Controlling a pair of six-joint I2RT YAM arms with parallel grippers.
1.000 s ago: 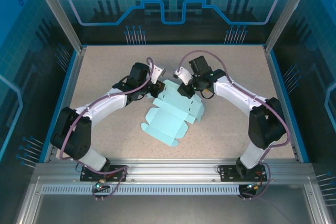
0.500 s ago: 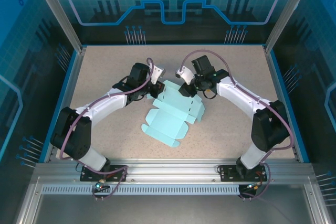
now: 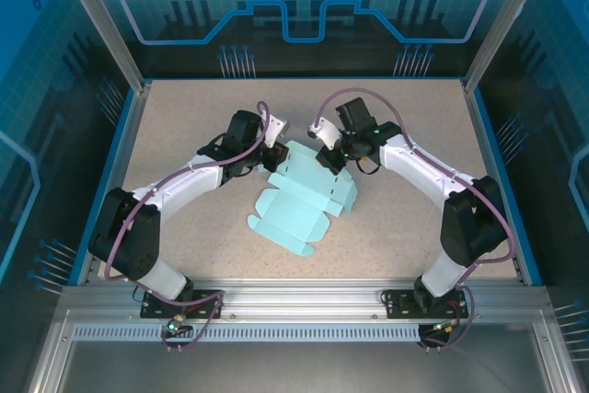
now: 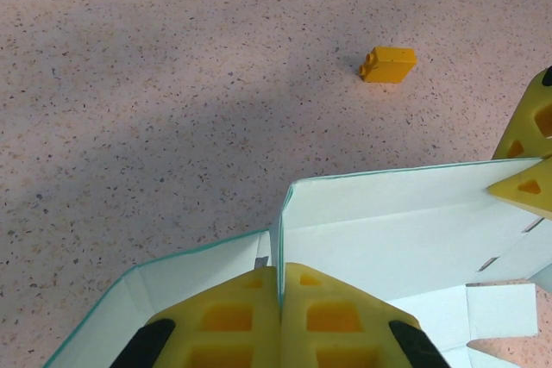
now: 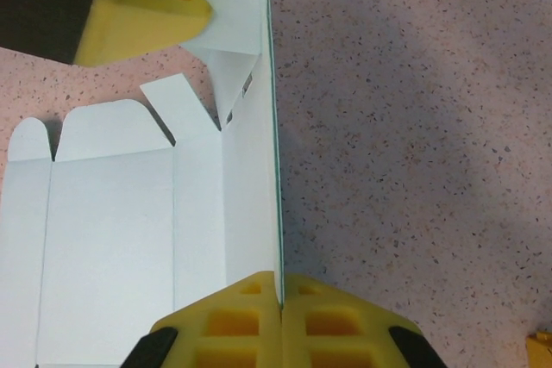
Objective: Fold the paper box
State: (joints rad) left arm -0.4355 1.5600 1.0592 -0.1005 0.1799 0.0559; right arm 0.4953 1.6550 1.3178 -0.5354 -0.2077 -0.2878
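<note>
The paper box (image 3: 304,200) is a pale light-blue die-cut sheet lying mid-table, its far side wall raised. My left gripper (image 3: 273,158) is shut on the raised wall's left end, the thin card edge pinched between the yellow pads (image 4: 280,286). My right gripper (image 3: 329,159) is shut on the same wall's right end, the card edge standing upright between its pads (image 5: 280,295). In the right wrist view the sheet (image 5: 112,213) lies flat to the left with its tabs showing, and the left gripper's yellow fingers (image 5: 142,6) sit at the top left.
A small orange-yellow block (image 4: 388,65) lies on the speckled tabletop (image 3: 184,117) beyond the box. Blue rails (image 3: 110,163) edge the table on both sides. The arms arch in from the near corners.
The right gripper shifted slightly toward the box wall and has shut on its edge. The left gripper has stayed shut on the wall and the sheet has barely moved.
</note>
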